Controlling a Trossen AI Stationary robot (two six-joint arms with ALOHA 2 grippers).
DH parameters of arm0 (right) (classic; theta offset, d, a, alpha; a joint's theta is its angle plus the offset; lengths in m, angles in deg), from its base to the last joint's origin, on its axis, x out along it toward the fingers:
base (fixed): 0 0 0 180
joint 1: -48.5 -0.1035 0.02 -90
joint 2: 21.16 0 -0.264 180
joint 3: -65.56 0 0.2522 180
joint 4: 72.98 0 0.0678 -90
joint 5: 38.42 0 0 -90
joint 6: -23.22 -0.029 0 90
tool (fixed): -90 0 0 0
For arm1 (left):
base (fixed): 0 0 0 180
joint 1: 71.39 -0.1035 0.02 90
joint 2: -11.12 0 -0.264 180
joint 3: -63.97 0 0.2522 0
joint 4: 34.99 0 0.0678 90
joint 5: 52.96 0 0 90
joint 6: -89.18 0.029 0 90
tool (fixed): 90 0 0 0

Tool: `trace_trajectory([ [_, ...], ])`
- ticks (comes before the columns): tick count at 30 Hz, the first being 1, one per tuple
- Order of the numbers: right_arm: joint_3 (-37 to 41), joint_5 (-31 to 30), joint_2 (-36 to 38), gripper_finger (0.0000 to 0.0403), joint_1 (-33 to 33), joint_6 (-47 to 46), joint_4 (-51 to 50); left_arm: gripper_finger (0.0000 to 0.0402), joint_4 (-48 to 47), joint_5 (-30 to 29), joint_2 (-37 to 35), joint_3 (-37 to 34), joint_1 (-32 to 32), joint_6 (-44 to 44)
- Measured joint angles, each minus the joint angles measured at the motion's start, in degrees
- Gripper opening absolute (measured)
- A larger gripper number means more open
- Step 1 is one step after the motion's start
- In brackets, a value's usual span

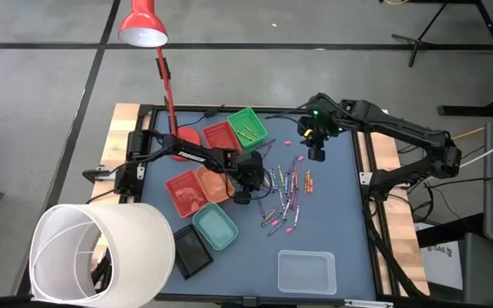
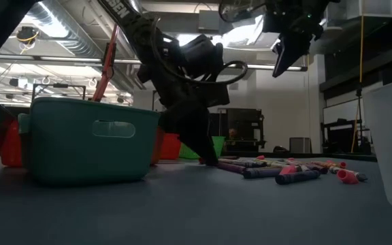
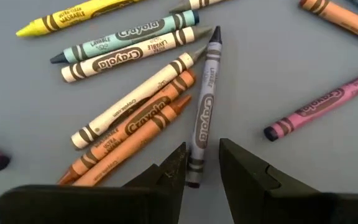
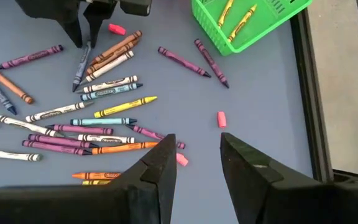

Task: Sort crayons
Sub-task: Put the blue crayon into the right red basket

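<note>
Several crayons (image 1: 285,192) lie loose on the blue-grey table mat, also seen in the right wrist view (image 4: 98,118) and low view (image 2: 278,170). My left gripper (image 1: 258,184) is low over the pile's left edge, open. Its fingers stand on either side of the end of a grey crayon (image 3: 204,112) that lies flat beside orange and white ones. My right gripper (image 1: 316,154) hangs open, high above the pile's far right side (image 2: 286,58), with nothing between its fingers (image 4: 194,155). Yellow crayons lie in the green tray (image 1: 248,126). My left gripper comes slanting down over the grey crayon's blunt end (image 3: 194,174), one finger (image 3: 169,171) close against it and the other (image 3: 244,168) apart. Whether a finger touches the crayon, I cannot tell. The crayon lies flat on the mat.
Red (image 1: 221,135), red (image 1: 185,190), orange (image 1: 215,182), teal (image 1: 216,226) and black (image 1: 193,251) trays stand left of the pile. A clear tray (image 1: 306,270) sits near the front edge. A red lamp (image 1: 144,26) and a white shade (image 1: 101,257) stand at the left. Pink eraser caps (image 4: 221,119) lie scattered.
</note>
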Motion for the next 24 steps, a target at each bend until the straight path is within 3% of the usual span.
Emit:
trace_trajectory([
  [7,14.87,0.1,6.32,0.0124,0.02,-1.27,9.44,0.0084,0.08,0.02,0.74,0.11,-0.02,-0.92],
  [12,24.63,0.26,10.35,0.0124,0.02,-6.86,15.49,0.0053,-0.25,0.02,0.77,0.11,0.02,-1.11],
  [18,31.58,0.42,10.99,0.0124,0.02,-14.71,17.01,0.0011,-0.49,-0.05,0.56,0.11,-0.02,-1.2],
  [24,36.02,0.11,10.99,0.0124,0.07,-20.29,18.79,0.0006,-0.49,-0.23,0.55,0.09,-0.02,-2.14],
])
